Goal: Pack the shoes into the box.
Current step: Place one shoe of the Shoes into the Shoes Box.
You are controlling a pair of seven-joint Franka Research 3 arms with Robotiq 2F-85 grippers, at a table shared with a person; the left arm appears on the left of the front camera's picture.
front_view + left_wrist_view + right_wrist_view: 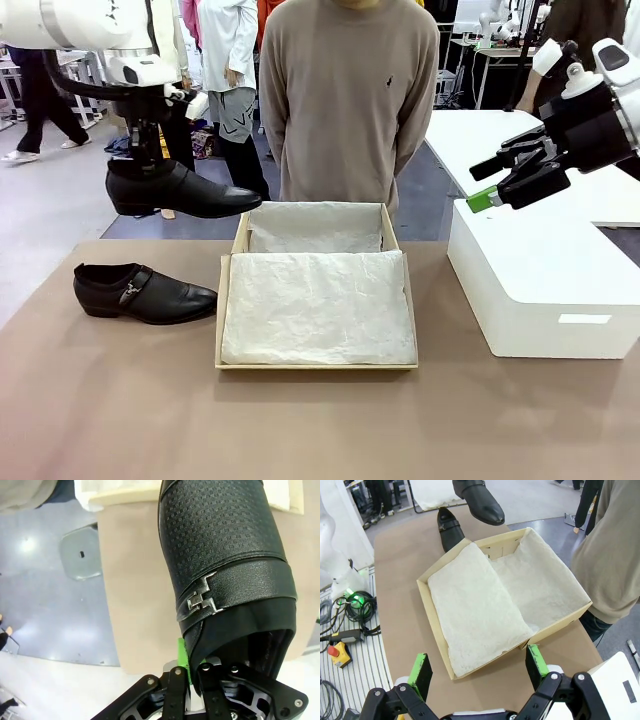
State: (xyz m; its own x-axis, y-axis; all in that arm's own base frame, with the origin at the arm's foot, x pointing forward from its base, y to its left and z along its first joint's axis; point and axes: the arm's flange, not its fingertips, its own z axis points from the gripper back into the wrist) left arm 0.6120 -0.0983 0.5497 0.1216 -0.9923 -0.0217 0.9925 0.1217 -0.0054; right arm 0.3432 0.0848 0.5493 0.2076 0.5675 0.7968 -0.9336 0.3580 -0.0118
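While left gripper clamps one shoe by its collar, aloft left of box, other shoe lies on table. Right gripper has fingers apart, over white block.

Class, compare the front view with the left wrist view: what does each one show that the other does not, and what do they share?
Front view adds: the second shoe lying on the table left of the box, the white block to the box's right, and the open right gripper above that block.
Left wrist view adds: a close look at the raised shoe, its metal buckle and embossed upper.
Both share: the raised shoe, the left gripper shut on it, the table and part of the box.
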